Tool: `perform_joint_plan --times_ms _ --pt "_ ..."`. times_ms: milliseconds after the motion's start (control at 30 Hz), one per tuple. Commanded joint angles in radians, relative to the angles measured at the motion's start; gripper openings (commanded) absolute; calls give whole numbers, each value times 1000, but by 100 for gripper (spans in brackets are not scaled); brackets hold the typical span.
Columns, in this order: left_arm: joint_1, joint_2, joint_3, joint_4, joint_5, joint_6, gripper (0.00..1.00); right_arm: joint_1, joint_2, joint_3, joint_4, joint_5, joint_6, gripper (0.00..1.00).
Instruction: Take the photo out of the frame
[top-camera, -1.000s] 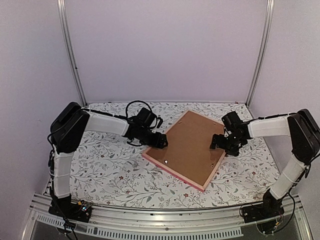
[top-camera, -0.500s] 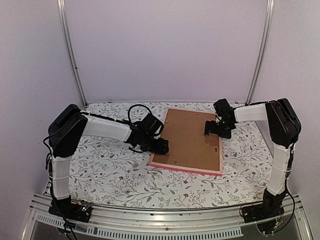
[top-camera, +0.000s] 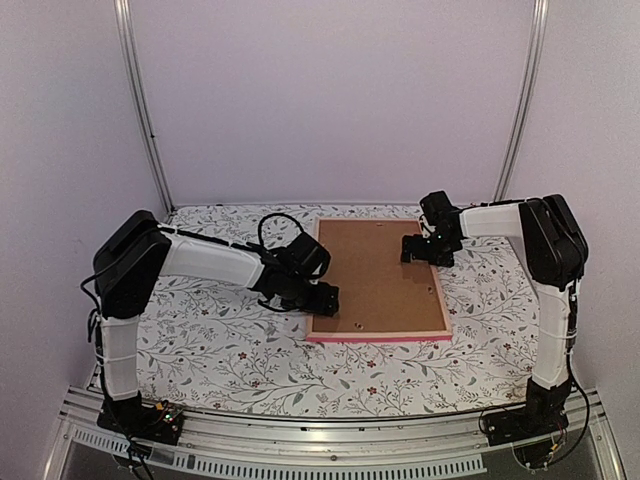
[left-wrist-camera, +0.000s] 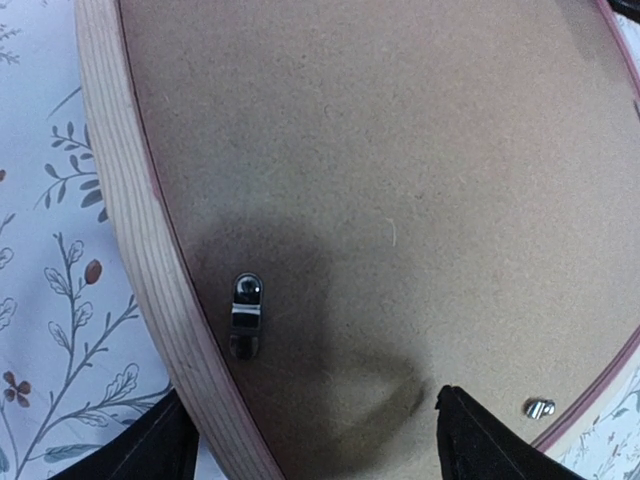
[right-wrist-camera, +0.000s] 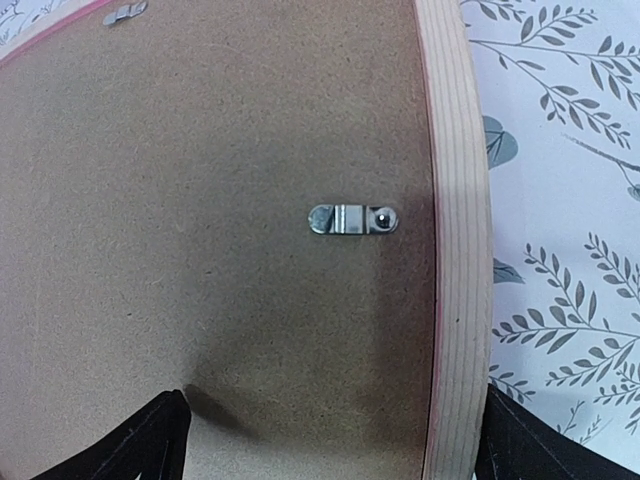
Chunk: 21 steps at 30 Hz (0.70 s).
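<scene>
Pink-edged wooden picture frame (top-camera: 376, 337) face down at middle of floral desk (top-camera: 220, 350), brown backing board (top-camera: 375, 275) up, left tool (top-camera: 322, 297) wide open astride its left rail, right tool (top-camera: 415, 250) wide open astride right rail

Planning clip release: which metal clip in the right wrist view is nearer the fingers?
The central clip beside the frame edge; the other clip is far off, top left.

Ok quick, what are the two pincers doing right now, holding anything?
Left pincer: open, astride the frame edge, gripping nothing.
Right pincer: open, astride the opposite edge, gripping nothing.
</scene>
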Motion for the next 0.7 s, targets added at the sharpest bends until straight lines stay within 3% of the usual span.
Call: perform_joint_plan --times_ms 0,667 --pt "-54 6 36 -9 40 -7 83 38 -19 13 -13 -105 -11 99" --pt "-63 -67 113 -33 -154 90 86 -17 -276 -240 -16 -63 9 99"
